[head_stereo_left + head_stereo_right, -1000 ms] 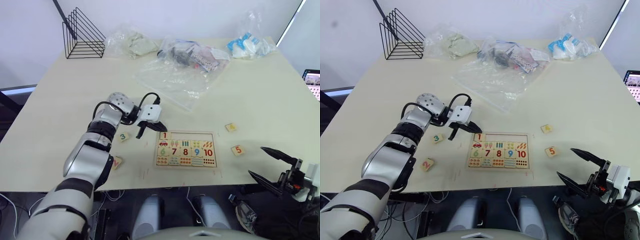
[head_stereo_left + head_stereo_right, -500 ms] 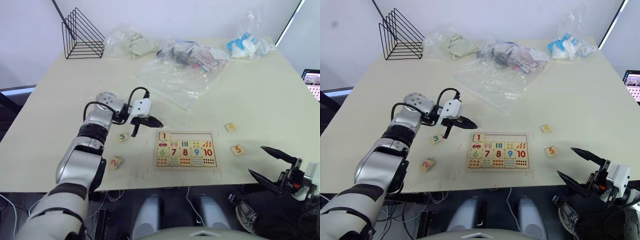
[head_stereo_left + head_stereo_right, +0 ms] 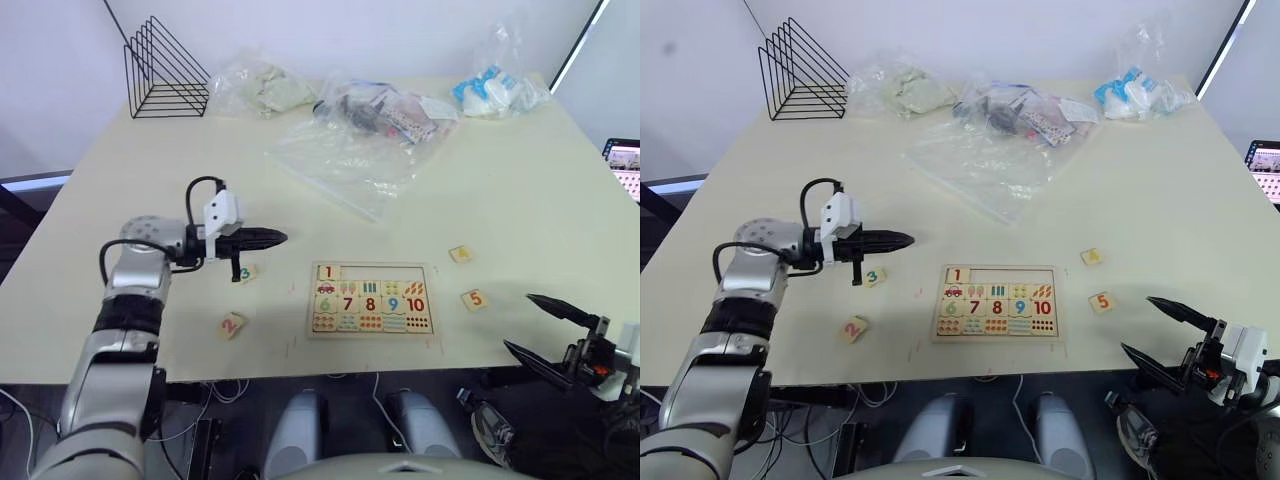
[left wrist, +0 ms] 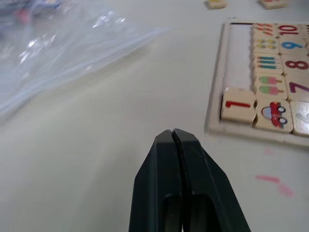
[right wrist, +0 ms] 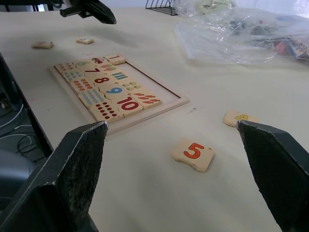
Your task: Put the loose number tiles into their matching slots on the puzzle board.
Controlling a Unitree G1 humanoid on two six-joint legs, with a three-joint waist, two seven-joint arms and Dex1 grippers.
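The puzzle board (image 3: 434, 300) lies near the table's front edge, with the 1 tile (image 3: 327, 272) seated in the leftmost slot of its top row; the other slots (image 3: 385, 271) of that row are bare. Loose tiles lie around it: 3 (image 3: 246, 272) and 2 (image 3: 231, 325) to the left, 4 (image 3: 460, 254) and 5 (image 3: 475, 298) to the right. My left gripper (image 3: 280, 237) is shut and empty, hovering left of the board, just beyond tile 3. My right gripper (image 3: 517, 321) hangs open off the front right edge, near tile 5 (image 5: 193, 153).
Clear plastic bags (image 3: 360, 150) spread across the table's middle and back. More bags (image 3: 262, 85) sit at the back, and a black wire rack (image 3: 165, 70) stands at the back left. A lit screen (image 3: 625, 160) shows past the right edge.
My left gripper has drawn back leftwards from the board's top-left corner, leaving the 1 tile in its slot. The right gripper has stayed put.
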